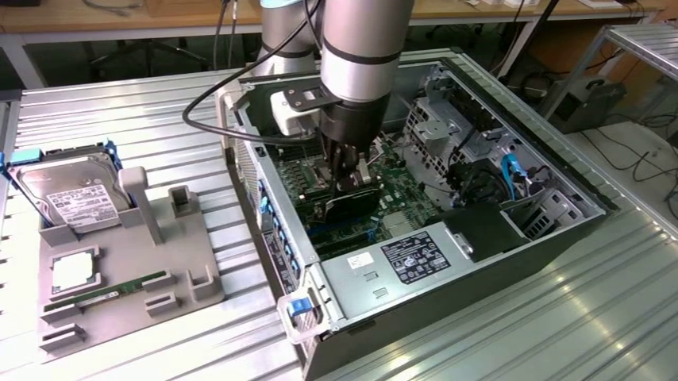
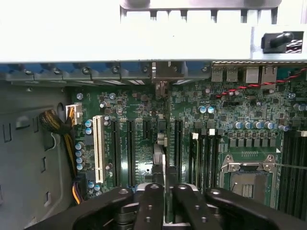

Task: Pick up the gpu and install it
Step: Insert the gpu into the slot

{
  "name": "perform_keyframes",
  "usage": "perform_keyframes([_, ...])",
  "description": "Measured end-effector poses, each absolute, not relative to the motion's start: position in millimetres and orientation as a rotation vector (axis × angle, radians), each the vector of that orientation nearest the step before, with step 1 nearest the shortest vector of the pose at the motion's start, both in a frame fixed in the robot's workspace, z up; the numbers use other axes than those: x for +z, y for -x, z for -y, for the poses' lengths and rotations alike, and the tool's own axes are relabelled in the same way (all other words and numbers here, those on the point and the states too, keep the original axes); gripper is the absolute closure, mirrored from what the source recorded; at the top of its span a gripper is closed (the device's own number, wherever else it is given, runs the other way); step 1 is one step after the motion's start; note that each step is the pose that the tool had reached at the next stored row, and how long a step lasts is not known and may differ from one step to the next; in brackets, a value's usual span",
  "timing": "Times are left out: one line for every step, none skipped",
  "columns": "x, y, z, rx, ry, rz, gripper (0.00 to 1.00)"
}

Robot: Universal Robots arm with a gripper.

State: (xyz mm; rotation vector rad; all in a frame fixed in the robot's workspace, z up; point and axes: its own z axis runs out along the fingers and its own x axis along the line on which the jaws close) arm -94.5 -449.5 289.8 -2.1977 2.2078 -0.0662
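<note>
The gripper (image 1: 348,189) reached down inside the open computer case (image 1: 551,238), its fingers (image 2: 154,206) closing on the gpu (image 1: 352,208), which stood on edge just above the green motherboard (image 1: 408,198). In the wrist view the card (image 2: 159,158) appeared edge-on between the black fingers, over the row of long black slots (image 2: 129,153), with a white slot (image 2: 99,148) toward nine o'clock of it. Outside the case, at nine o'clock in the exterior view, a grey holder tray (image 1: 196,286) carried a hard drive (image 1: 69,194) and a memory stick (image 1: 106,295).
</note>
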Motion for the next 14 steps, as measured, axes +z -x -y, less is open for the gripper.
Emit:
perform_keyframes([290, 95, 449, -0.066, 2.198, -2.208, 0.87])
perform_keyframes([289, 95, 449, -0.066, 2.198, -2.208, 0.89])
perform_keyframes([289, 94, 448, -0.066, 2.198, -2.208, 0.89])
perform_keyframes([288, 95, 448, -0.066, 2.198, -2.208, 0.89])
perform_keyframes([287, 95, 448, -0.066, 2.198, -2.208, 0.89])
perform_keyframes([286, 95, 448, -0.066, 2.198, -2.208, 0.89])
perform_keyframes([286, 95, 447, -0.066, 2.198, -2.208, 0.89])
perform_keyframes([284, 95, 446, -0.066, 2.198, -2.208, 0.89])
perform_keyframes([283, 95, 445, -0.066, 2.198, -2.208, 0.89])
perform_keyframes([282, 96, 444, -0.066, 2.198, -2.208, 0.89])
perform_keyframes([281, 96, 443, -0.066, 2.198, -2.208, 0.89])
perform_keyframes([280, 96, 443, -0.066, 2.198, -2.208, 0.89])
perform_keyframes([279, 97, 442, -0.066, 2.198, -2.208, 0.89])
perform_keyframes([276, 97, 442, -0.067, 2.198, -2.208, 0.89])
